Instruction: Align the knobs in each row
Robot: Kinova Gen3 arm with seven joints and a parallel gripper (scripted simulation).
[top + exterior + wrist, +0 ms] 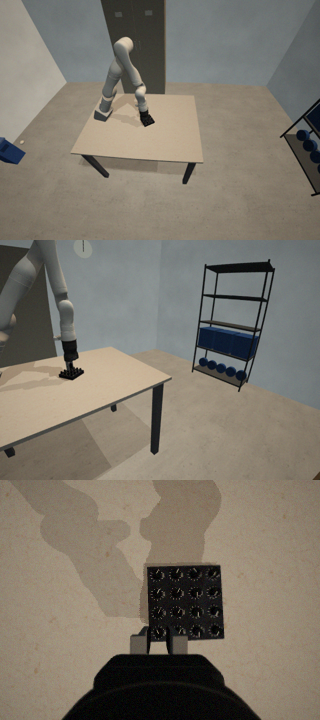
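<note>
Your top view looks down from high up and far off at the whole table (165, 144). Your exterior view stands low beside it, facing the shelf rack (258, 314). Your wrist view looks straight down, close. All three share the knob box (186, 602).
</note>
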